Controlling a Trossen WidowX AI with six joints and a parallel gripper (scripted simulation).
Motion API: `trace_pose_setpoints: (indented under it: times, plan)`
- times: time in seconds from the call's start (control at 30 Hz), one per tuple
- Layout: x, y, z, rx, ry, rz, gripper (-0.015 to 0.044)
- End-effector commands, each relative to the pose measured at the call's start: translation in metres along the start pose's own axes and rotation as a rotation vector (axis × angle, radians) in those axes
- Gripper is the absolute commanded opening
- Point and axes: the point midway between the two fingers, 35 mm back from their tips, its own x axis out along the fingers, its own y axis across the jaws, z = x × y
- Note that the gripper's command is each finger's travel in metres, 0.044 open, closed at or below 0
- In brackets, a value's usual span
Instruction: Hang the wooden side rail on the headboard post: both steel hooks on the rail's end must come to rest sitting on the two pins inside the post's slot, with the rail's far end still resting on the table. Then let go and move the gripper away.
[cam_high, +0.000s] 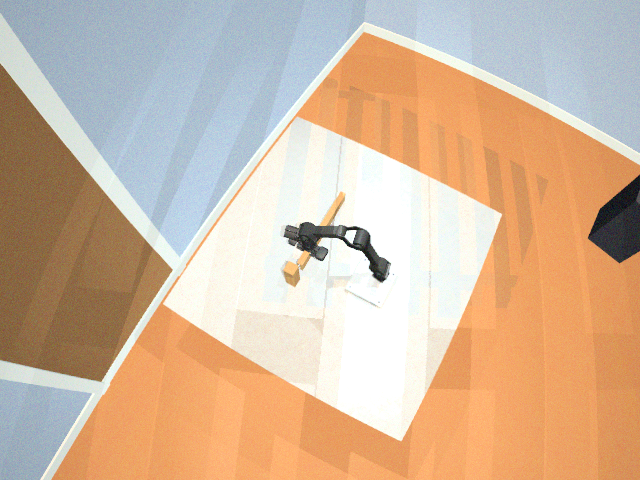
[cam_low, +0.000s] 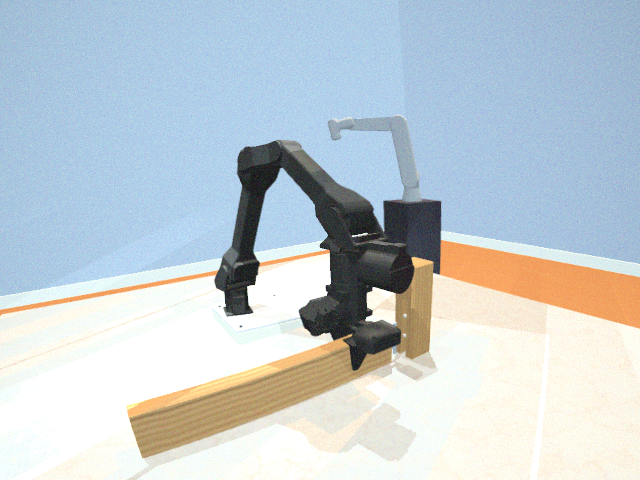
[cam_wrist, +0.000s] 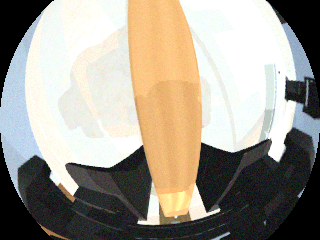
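The wooden side rail (cam_high: 333, 209) (cam_low: 248, 395) (cam_wrist: 162, 60) runs through my gripper (cam_high: 306, 245) (cam_low: 345, 349) (cam_wrist: 173, 155), which is shut on it near its post-side end. The rail's far end appears to rest on the table. The headboard post (cam_high: 291, 273) (cam_low: 422, 310) stands upright just beyond the near end of the rail, with a narrow gap visible between them. Small light dots show on the post's side in the exterior view. Bits of light metal (cam_low: 394, 347) show in the gap. Whether the hooks sit on the pins cannot be told; the slot is hidden.
The arm's white base plate (cam_high: 368, 293) (cam_low: 268, 322) lies on the pale table top (cam_high: 289, 356) (cam_low: 491, 413). A dark pedestal (cam_high: 617, 232) (cam_low: 413, 227) stands in the background, with a grey arm (cam_low: 404, 155) on it in the exterior view.
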Motion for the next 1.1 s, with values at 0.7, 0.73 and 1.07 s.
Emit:
trace_pose_setpoints:
  times: [0.7,0.73,1.07]
  plan:
    - [-0.0083,0.0007,0.0000,0.015,0.001,0.008,0.0000]
    - [-0.0085,0.0007,0.0000,0.015,0.001,0.008,0.0000]
    - [-0.0102,0.0007,0.0000,0.015,0.001,0.008,0.0000]
